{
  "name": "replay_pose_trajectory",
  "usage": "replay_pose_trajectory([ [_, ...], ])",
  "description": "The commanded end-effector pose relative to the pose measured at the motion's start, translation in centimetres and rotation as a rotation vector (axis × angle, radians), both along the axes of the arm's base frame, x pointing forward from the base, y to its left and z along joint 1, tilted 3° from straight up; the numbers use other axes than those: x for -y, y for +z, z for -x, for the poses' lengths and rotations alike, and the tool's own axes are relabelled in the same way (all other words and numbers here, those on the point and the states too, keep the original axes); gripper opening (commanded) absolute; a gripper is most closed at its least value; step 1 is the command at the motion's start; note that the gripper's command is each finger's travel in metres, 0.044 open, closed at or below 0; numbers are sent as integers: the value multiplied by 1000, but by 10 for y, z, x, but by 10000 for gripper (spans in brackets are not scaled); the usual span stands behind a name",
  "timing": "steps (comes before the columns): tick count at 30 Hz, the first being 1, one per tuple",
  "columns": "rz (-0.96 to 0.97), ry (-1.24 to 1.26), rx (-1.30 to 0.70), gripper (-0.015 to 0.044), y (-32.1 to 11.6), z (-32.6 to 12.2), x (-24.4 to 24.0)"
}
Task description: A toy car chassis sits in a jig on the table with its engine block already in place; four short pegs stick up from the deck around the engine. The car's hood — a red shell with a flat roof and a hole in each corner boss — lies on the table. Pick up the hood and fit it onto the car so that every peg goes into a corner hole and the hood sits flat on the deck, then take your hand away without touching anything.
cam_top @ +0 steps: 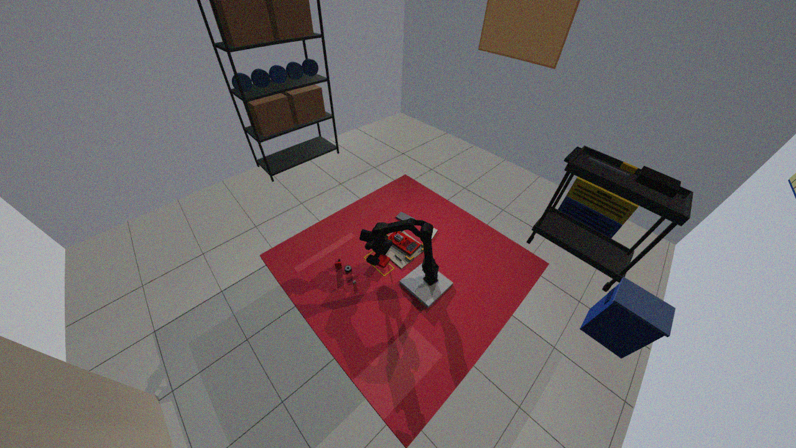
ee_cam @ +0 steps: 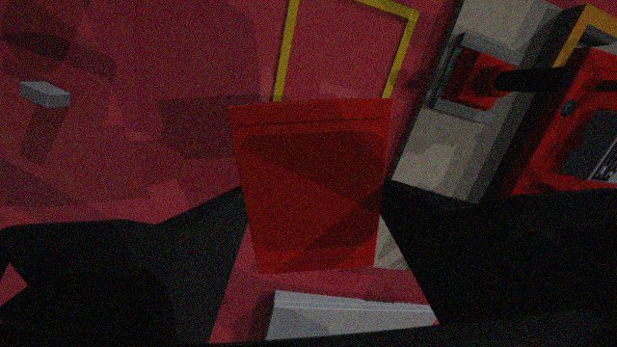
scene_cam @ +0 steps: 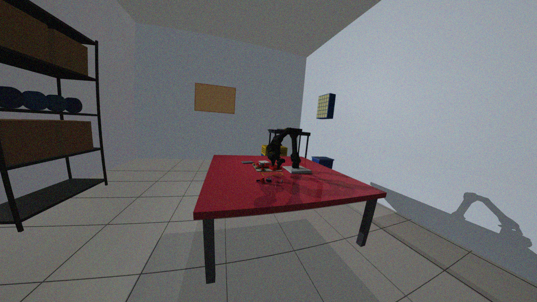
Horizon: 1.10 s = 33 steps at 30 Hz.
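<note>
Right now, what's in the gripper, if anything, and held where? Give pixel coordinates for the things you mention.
The red flat-roofed hood shell [cam_top: 382,261] [scene_cam: 275,167] [ee_cam: 310,188], gripped across its two opposite long sides, near the end closer to the wrist camera's lower edge, between the black gripper fingers.
</note>
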<state>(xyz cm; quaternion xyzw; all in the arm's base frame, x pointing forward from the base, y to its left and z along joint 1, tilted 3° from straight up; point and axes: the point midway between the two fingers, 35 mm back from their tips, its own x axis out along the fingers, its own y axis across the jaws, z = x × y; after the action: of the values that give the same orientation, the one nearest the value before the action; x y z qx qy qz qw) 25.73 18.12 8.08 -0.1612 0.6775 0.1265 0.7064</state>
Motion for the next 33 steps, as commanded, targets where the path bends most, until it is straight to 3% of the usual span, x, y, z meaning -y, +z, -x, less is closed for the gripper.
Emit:
replay_pose_trajectory([
  [1, -6, -4, 7, 0, 18, 0, -1],
  [10, -6, -4, 7, 0, 50, 2, -2],
  [17, -5, -2, 6, 0, 51, -1, 0],
  [33, -5, -79, 27, 0, 59, -55, 70],
])
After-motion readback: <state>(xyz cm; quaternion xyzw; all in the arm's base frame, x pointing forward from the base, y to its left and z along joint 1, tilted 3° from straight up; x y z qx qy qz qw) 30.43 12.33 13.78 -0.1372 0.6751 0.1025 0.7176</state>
